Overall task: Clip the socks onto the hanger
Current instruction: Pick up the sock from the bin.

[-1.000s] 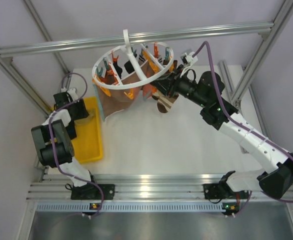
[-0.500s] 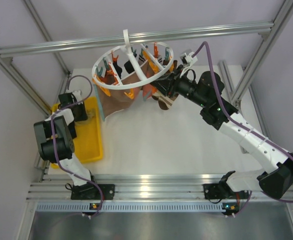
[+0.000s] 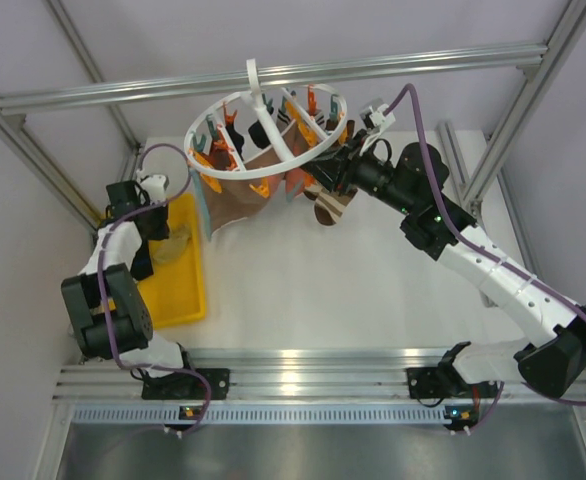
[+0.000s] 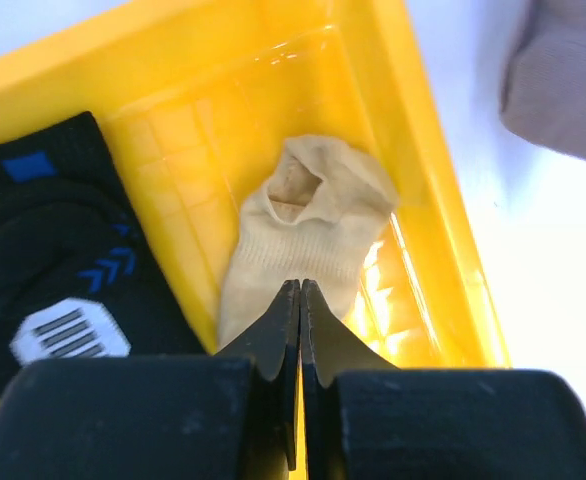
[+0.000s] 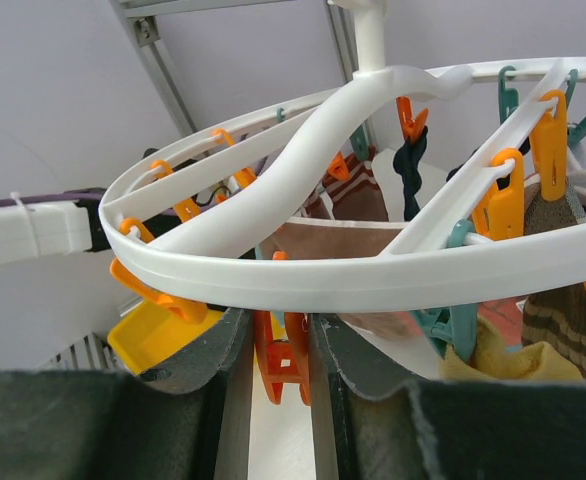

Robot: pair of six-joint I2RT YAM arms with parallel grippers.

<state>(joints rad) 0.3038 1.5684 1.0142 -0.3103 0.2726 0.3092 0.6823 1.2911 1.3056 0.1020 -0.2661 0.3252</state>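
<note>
The white round hanger [image 3: 291,152] hangs at the back with orange and teal clips. A brown sock [image 3: 238,195] and a striped sock [image 3: 329,207] dangle from it. My right gripper [image 3: 320,185] sits under the outer ring [image 5: 373,280], shut on an orange clip [image 5: 285,365]. My left gripper [image 4: 299,287] is over the yellow tray [image 4: 443,230], jaws pressed together. Its tips are in the air above a cream sock [image 4: 303,215], and I see no fabric between them. A black sock with a white patch [image 4: 53,270] lies to its left.
The yellow tray [image 3: 188,300] lies at the table's left edge, below my left gripper [image 3: 163,232]. Aluminium frame posts [image 3: 503,140] stand on both sides and a rail crosses above the hanger. A mustard sock [image 5: 493,355] and a striped sock [image 5: 568,320] hang close to my right fingers.
My left gripper has closed from open to fully shut while the left arm shifted over the far end of the tray. The right arm has stayed put on the clip.
</note>
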